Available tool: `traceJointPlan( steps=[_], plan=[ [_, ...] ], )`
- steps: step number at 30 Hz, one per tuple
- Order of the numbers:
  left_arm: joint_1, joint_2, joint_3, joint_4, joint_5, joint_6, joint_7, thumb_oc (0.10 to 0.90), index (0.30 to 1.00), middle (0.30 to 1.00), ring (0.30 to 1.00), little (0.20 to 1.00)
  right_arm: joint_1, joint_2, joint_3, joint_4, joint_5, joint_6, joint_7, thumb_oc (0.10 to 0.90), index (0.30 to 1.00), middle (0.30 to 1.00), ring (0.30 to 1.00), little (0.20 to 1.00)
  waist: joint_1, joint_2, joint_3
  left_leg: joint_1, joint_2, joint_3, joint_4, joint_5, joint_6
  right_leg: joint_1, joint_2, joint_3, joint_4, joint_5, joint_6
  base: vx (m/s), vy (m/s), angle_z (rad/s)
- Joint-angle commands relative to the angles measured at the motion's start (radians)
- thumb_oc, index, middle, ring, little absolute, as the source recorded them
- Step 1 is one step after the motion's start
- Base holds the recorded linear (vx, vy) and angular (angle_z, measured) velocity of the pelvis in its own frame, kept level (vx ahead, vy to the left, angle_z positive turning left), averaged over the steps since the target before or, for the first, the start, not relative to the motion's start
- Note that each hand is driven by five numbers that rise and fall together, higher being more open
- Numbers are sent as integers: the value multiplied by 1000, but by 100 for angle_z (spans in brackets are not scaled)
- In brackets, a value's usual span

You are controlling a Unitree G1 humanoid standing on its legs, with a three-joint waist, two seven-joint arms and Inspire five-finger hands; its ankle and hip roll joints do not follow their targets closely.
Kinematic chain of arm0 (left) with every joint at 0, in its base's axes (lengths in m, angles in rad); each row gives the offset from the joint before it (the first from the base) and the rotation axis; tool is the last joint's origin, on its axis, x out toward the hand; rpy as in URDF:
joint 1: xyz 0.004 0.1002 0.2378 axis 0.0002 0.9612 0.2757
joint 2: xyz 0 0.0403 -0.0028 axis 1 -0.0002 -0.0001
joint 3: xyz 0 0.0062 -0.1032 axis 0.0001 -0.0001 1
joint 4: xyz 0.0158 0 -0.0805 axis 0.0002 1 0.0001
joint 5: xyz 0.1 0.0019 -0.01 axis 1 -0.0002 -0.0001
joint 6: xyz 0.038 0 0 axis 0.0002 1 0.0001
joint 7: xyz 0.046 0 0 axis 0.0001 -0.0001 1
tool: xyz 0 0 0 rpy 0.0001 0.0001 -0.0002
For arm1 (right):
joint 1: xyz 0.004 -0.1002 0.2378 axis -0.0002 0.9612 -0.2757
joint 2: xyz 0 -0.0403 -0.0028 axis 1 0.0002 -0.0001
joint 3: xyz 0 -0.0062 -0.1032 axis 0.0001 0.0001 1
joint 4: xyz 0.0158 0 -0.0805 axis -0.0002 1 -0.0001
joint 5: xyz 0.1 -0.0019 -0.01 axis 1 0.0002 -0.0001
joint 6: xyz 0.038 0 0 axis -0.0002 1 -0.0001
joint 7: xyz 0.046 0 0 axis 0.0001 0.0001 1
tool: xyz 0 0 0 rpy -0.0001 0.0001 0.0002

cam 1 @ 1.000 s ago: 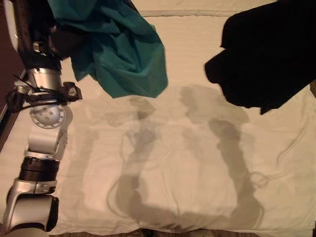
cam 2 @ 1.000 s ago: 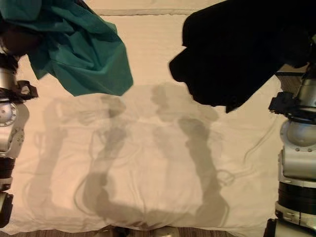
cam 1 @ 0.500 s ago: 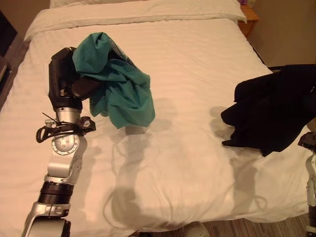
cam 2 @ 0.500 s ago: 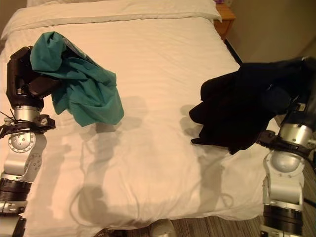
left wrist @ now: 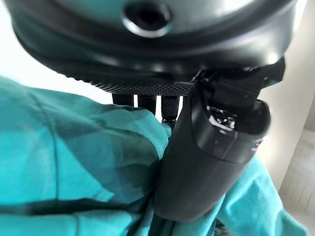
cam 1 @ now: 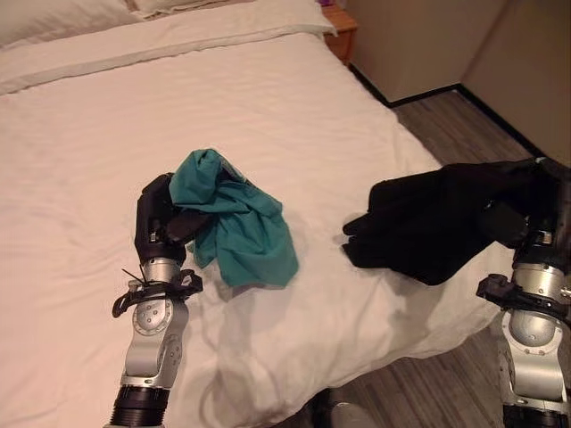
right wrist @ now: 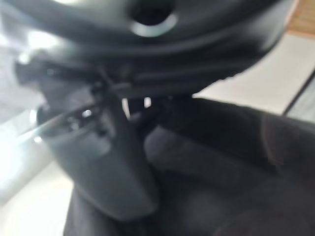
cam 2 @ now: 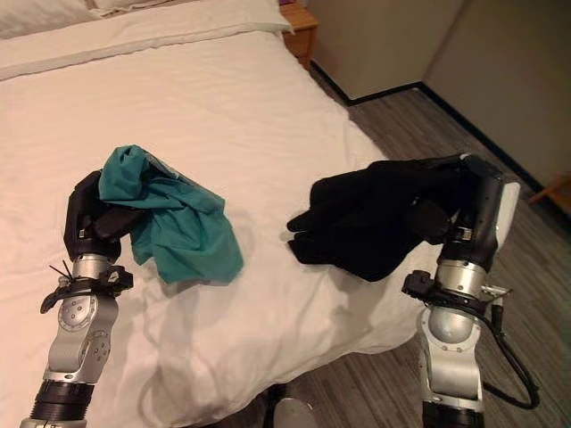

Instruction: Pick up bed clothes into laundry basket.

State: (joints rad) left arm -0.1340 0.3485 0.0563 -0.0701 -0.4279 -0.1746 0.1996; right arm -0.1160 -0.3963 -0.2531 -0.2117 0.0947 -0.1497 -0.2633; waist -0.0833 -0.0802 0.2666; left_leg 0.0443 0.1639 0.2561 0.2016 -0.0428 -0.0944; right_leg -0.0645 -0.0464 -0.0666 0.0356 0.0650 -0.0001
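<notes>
A crumpled teal garment [cam 1: 234,225] hangs from my left hand [cam 1: 159,225], which is raised over the near left of the white bed [cam 1: 107,134]. In the left wrist view the thumb [left wrist: 206,162] presses the teal cloth [left wrist: 74,147] against the fingers. A black garment [cam 2: 375,214] droops from my right hand [cam 2: 473,201], held up over the bed's right edge. Its thumb [right wrist: 98,152] pinches the black cloth [right wrist: 221,167] in the right wrist view.
The bed's white cover reaches to pillows [cam 1: 62,13] at the far end. A wooden nightstand [cam 2: 299,18] stands by the head of the bed. Grey wood floor [cam 2: 419,125] runs along the right side up to a beige wall [cam 2: 384,36].
The camera has swung right and pulled back, bringing the floor and wall into view. Both hands keep their garments, which now show lower and smaller over the bed.
</notes>
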Motion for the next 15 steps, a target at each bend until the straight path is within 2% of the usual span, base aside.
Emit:
traceJointPlan(
  steps=[1,2,3,4,5,6,7,8,9,10,11,12,13,14,15],
  plan=[
    [-42,46,19,-180,38,-122,-33,400,300,300,300,300,-128,-93,-3,-127,42,-143,-5,400,300,300,300,300,13,7,-105,0,-15,-250,32,30,-38,57,-85,78,31,-66,138,-37,160,-115],
    [-42,46,21,-180,38,-122,-33,400,300,300,300,300,-129,-93,-2,-127,42,-143,-5,400,300,300,300,300,15,6,-106,-1,-16,-247,29,35,-38,52,-85,82,32,-62,138,-24,244,-140],
    [-27,48,43,-197,38,-139,-18,400,300,300,300,300,-156,-89,56,-119,44,-139,16,400,300,300,300,300,7,16,-119,58,-16,-345,21,7,-39,15,-62,203,46,-43,162,-74,388,-214],
    [-35,53,52,-209,34,-154,-7,400,300,300,300,300,-159,-92,88,-134,40,-133,43,400,300,300,300,300,-34,24,-132,130,-23,-375,-8,-67,-22,-39,-42,315,53,-5,188,-32,405,-221],
    [-34,54,53,-208,34,-155,-7,400,300,300,300,300,-160,-91,89,-134,40,-131,43,400,300,300,300,300,-24,27,-135,137,-21,-362,-13,-72,-19,-41,-39,323,53,-11,189,-85,388,-182],
    [-49,56,44,-207,36,-163,-6,400,300,300,300,300,-150,-91,80,-141,50,-130,46,400,300,300,300,300,-54,25,-136,150,-21,-308,-59,-107,-1,-59,-50,363,35,24,212,-133,511,-171],
    [-73,70,25,-206,26,-175,-12,400,300,300,300,300,-135,-70,66,-162,55,-133,52,400,300,300,300,300,-102,31,-135,200,-47,-215,-145,-174,36,-90,-72,425,-6,72,250,-227,607,-141],
    [-71,75,21,-200,34,-176,-9,400,300,300,300,300,-124,-55,64,-168,53,-132,51,400,300,300,300,300,-104,29,-125,214,-66,-179,-162,-178,43,-122,-74,439,-18,121,262,-237,572,-185],
    [-75,79,19,-196,32,-172,-9,400,300,300,300,300,-109,-40,49,-171,59,-134,44,400,300,300,300,300,-116,29,-115,223,-76,-133,-178,-182,47,-144,-84,424,-45,181,262,-158,206,-125],
    [-77,81,19,-194,32,-173,-9,400,300,300,300,300,-108,-38,48,-173,60,-133,45,400,300,300,300,300,-108,24,-115,224,-80,-125,-182,-174,44,-146,-84,434,-54,196,262,-305,285,-194],
    [-60,92,14,-189,44,-165,-9,400,300,300,300,300,-91,-15,48,-178,70,-137,49,400,300,300,300,300,-89,38,-71,232,-92,-50,-174,-167,58,-192,-130,221,-10,177,261,-389,301,-169],
    [-50,96,23,-187,46,-159,-10,400,300,300,300,300,-79,-11,52,-171,76,-131,52,400,300,300,300,300,-68,51,-58,221,-91,-13,-177,-151,64,-185,-167,80,47,133,231,-546,403,-201],
    [-42,102,34,-189,50,-151,-12,400,300,300,300,300,-66,-12,53,-165,84,-126,60,400,300,300,300,300,-71,53,-51,206,-90,15,-189,-120,68,-168,-172,-5,130,88,205,-447,302,-168],
    [-35,106,47,-192,57,-151,-12,400,300,300,300,300,-62,-9,54,-162,91,-121,71,400,300,300,300,300,-69,58,-50,196,-89,46,-197,-105,77,-157,-161,-50,199,56,199,-291,178,-179],
    [-35,106,47,-192,57,-151,-12,400,300,300,300,300,-62,-9,54,-162,91,-121,71,400,300,300,300,300,-69,58,-50,196,-89,46,-197,-105,77,-157,-161,-50,199,56,199,-373,218,-190]
  ],
)
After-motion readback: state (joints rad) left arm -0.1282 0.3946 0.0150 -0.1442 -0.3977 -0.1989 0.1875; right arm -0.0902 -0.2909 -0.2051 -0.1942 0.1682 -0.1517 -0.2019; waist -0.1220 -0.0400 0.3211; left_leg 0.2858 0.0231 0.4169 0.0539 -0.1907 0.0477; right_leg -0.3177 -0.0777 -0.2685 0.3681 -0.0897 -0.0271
